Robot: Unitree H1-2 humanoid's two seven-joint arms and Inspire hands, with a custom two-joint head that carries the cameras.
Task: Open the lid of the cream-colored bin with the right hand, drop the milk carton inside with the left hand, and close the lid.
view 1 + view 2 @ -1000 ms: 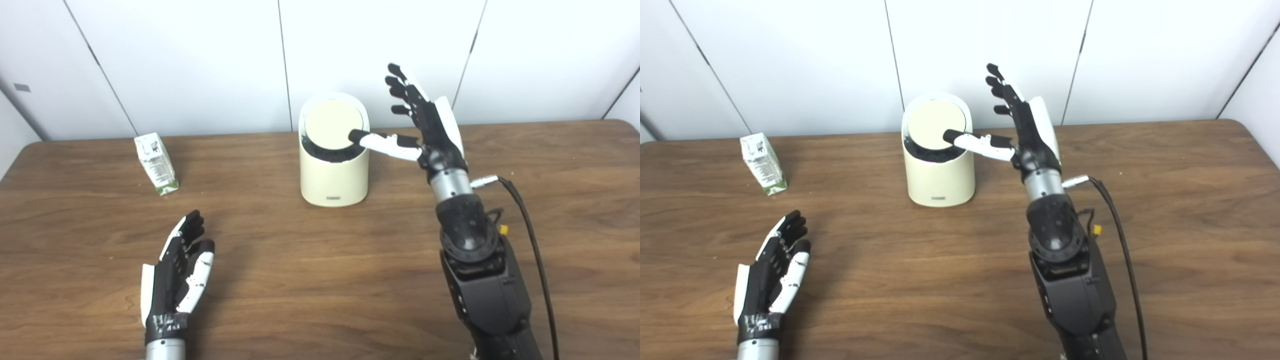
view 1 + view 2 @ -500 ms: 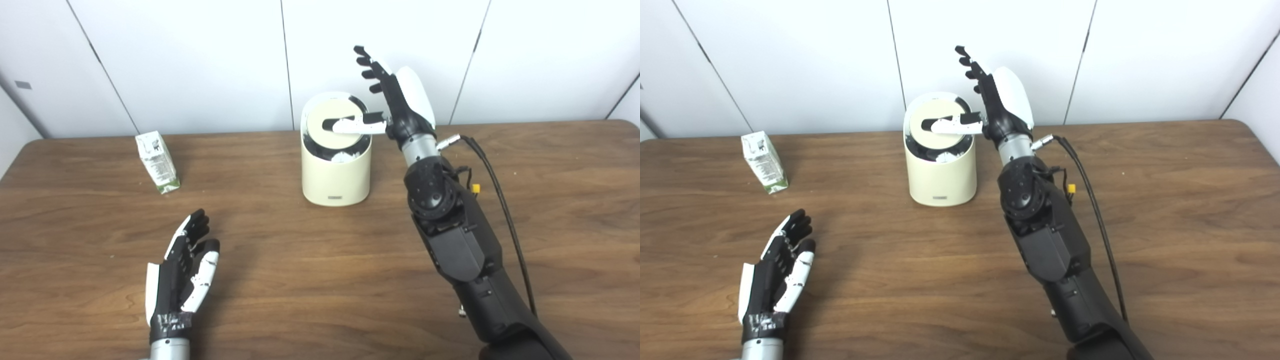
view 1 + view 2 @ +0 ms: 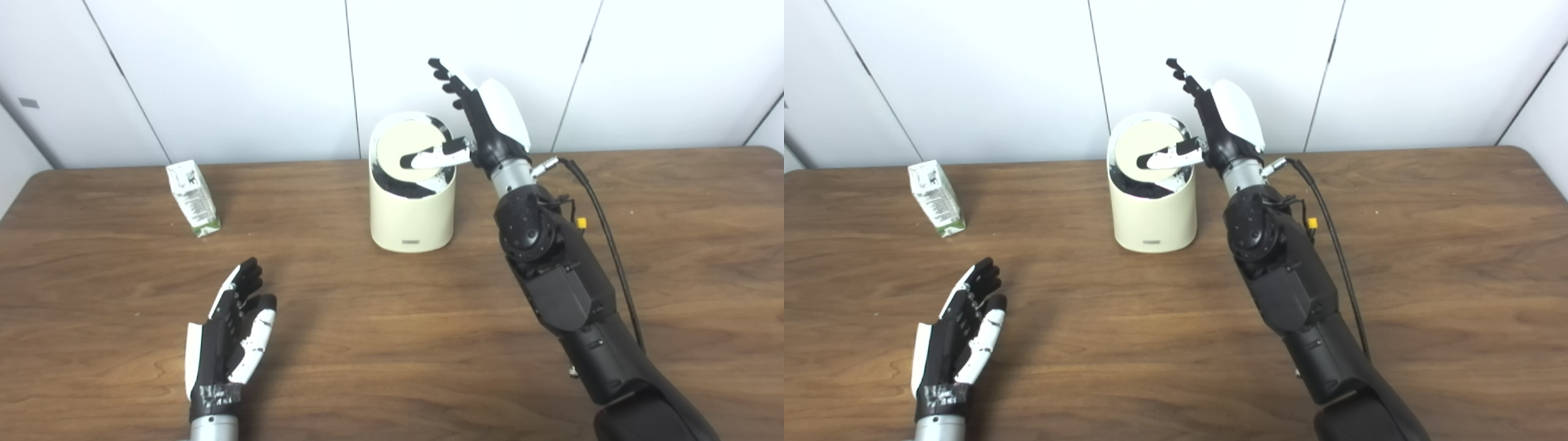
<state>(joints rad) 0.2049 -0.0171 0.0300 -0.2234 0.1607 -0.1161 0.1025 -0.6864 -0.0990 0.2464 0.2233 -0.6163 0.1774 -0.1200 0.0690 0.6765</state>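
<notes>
Since the frames a second ago, the right hand [image 3: 484, 131] has swung from beside the bin [image 3: 411, 208] to above its rim, thumb pressing the lid [image 3: 409, 150], which is still shut. Judged: opening is under way, not finished. That hand is spread, gripping nothing. The left hand [image 3: 229, 334] lies open near the bin's front-left. The carton [image 3: 192, 198] stands well left of the bin, long axis near upright, leaning slightly.
</notes>
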